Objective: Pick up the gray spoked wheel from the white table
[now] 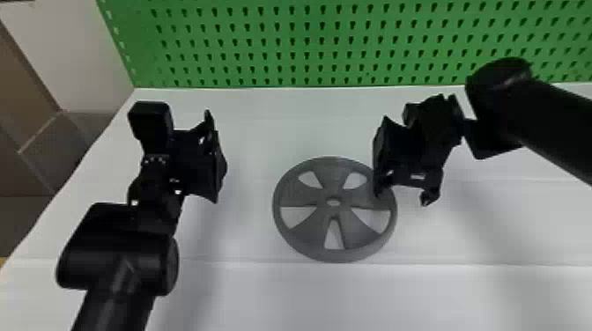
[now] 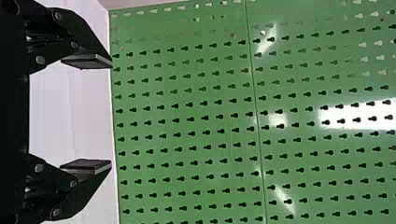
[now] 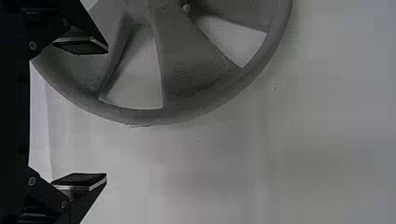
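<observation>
The gray spoked wheel [image 1: 323, 235] lies flat on the white table [image 1: 264, 299]. In the head view my right gripper [image 1: 403, 197] is over the wheel's right edge, one finger above the wheel and the other outside the rim. The right wrist view has this gripper [image 3: 107, 113] open, with the wheel [image 3: 187, 70] partly behind one finger and bare table by the other. My left gripper [image 1: 212, 156] stands off to the wheel's left, apart from it. Facing the pegboard in the left wrist view, that gripper [image 2: 111, 113] is open with nothing between its fingers.
A green pegboard [image 1: 282, 48] rises along the table's back edge. Table surface separates the left gripper from the wheel. Beyond the table's left edge are a pale wall [image 1: 66, 53] and a brownish floor [image 1: 26, 220].
</observation>
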